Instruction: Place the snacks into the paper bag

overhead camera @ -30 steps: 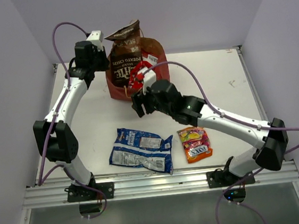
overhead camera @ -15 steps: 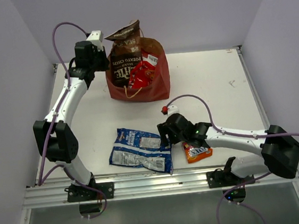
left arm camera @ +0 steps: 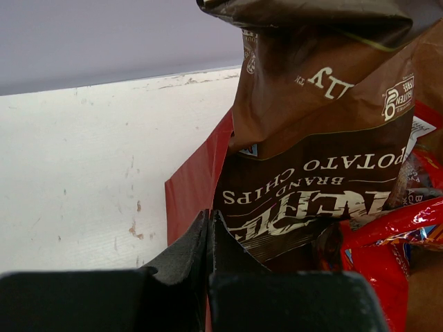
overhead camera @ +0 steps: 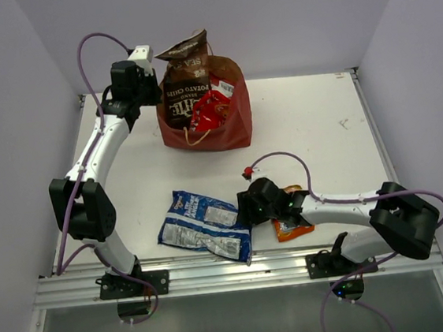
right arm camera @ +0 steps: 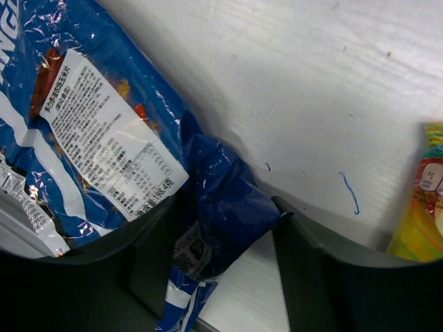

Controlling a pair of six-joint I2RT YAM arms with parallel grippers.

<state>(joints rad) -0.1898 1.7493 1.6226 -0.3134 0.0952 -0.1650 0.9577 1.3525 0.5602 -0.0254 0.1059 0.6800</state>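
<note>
Colours against a scuffed white table (overhead camera: 319, 116): a blue packet (overhead camera: 204, 225) with white label panels and fine black print; an orange-and-yellow candy bag (overhead camera: 295, 229); a red paper bag (overhead camera: 229, 129) with a brown kraft inside; a dark brown chip bag (overhead camera: 185, 79) lettered in white; a glossy red candy bag (overhead camera: 209, 112). The cables (overhead camera: 90, 49) are purple, the arms (overhead camera: 105, 150) white and black.

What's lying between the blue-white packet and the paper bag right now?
Nothing: only bare table separates the blue-white packet from the paper bag, as the top view shows.
</note>
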